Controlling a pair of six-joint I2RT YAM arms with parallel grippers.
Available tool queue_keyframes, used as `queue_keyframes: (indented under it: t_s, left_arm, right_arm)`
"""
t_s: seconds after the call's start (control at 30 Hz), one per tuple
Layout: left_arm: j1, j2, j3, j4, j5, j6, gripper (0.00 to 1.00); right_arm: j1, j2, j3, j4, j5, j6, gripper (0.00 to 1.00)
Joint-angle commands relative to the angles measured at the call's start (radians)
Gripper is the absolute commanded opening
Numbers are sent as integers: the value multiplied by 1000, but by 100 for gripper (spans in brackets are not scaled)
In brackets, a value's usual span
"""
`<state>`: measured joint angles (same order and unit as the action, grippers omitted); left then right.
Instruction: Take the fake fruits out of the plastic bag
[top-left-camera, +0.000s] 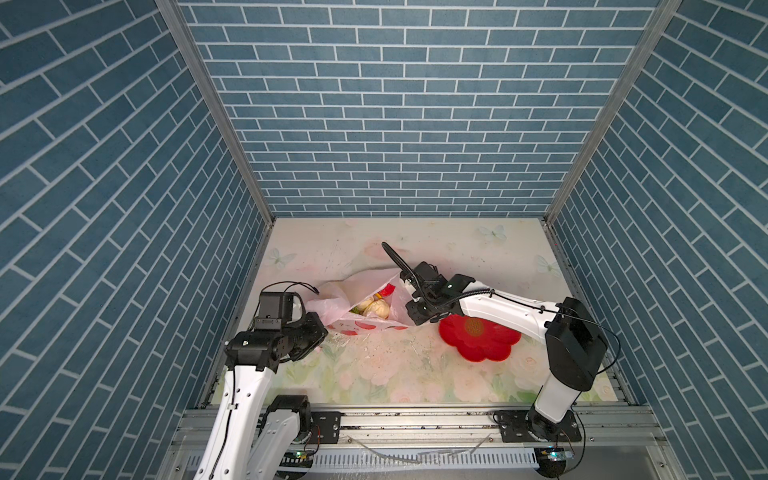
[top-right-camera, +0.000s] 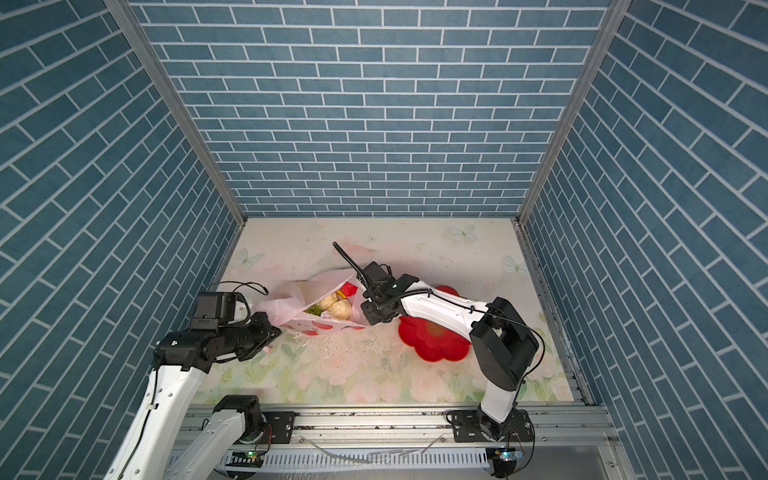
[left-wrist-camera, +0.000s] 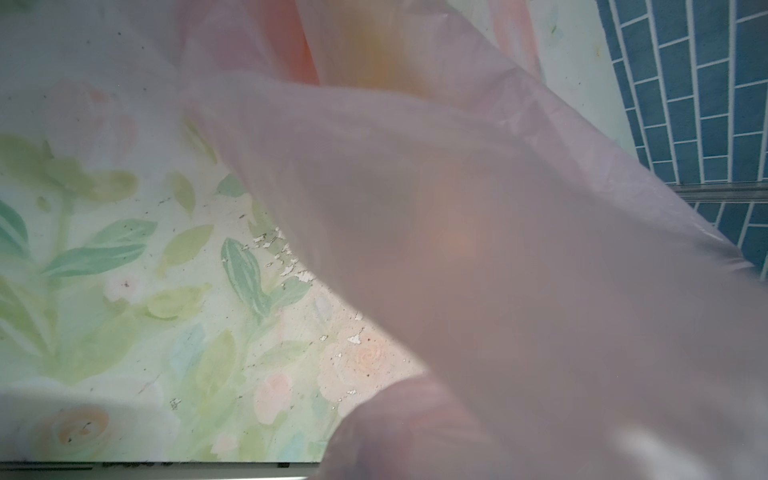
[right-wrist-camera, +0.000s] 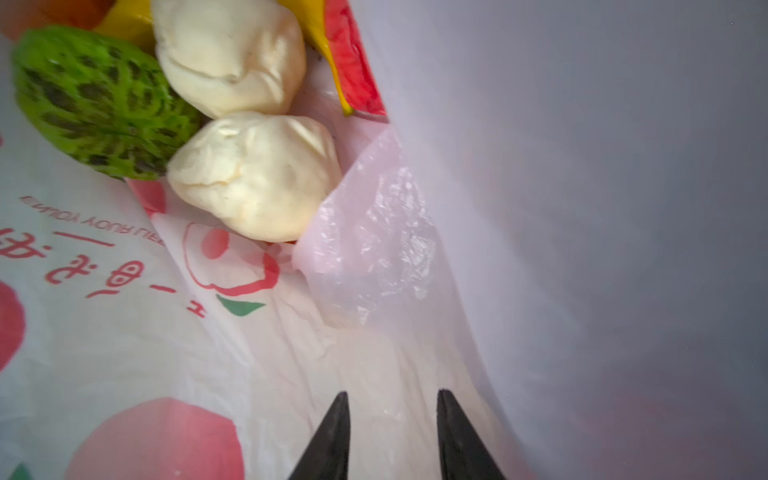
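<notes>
Both top views show a thin, crinkly, translucent pink plastic bag (top-left-camera: 357, 286), printed with red fruit pictures, lying left of centre on a pale floral-printed table (top-left-camera: 395, 374). Its mouth is held agape, and the fake fruits (top-left-camera: 376, 306) are seen clustered inside it.

From the right wrist view, two cream dimpled balls (right-wrist-camera: 249, 178) are seen touching each other, with a green bumpy ball (right-wrist-camera: 91, 104) pressed against both. Behind them a yellow banana (right-wrist-camera: 328, 62) tip and a red fruit (right-wrist-camera: 353, 70) are partly shown. A patch of orange at the picture's corner is too cut off to be identified.

The right gripper (right-wrist-camera: 392, 415) is placed inside the bag's mouth, near the closer cream ball but apart from it. Its two black pointed fingers are spread, with only bag film below them.

The left gripper (top-left-camera: 320, 330) is set at the bag's left edge. Its jaws are pressed together, and pink film is gathered at them and draped over the left wrist camera, so the fingertips themselves are hidden.

A red flower-shaped plastic plate (top-left-camera: 482, 345) lies just right of the bag, partly covered by the right arm.
</notes>
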<state>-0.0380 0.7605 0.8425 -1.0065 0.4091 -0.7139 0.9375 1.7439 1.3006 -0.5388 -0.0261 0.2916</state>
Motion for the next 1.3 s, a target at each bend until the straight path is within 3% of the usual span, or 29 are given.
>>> queue_keyframes:
  t_s: [0.0,0.1,0.23,0.5,0.7,0.83,0.93,1.03,1.13,1.27]
  left_arm:
    - [-2,7,90,-77,10,44,0]
    - [-3,5,115,-133,-10,66,0]
    - [-3,4,109,-148,-29,70,0]
    - [-2,30,197,-110,-137,83,0]
    - [0,27,230,-134,-204,101,0]
    - [0,19,203,-137,-188,82,0]
    - [0,5,168,-121,-156,52,17]
    - [-1,2,153,-103,-111,51,48]
    - [-1,13,160,-106,-67,73,71]
    - [-1,31,187,-125,-30,130,78]
  right_arm:
    - [38,2,86,35,-53,38,37]
    - [70,7,118,56,-55,63,38]
    - [113,74,179,99,-148,86,39]
    - [167,223,194,101,-320,10,37]
    - [197,258,176,-2,-244,-5,34]
    - [216,256,177,-31,-162,37,34]
    - [234,270,209,-76,-69,76,34]
    - [242,262,202,-46,-14,126,34]
    - [242,236,189,-2,24,167,34]
    - [242,203,195,33,60,190,34]
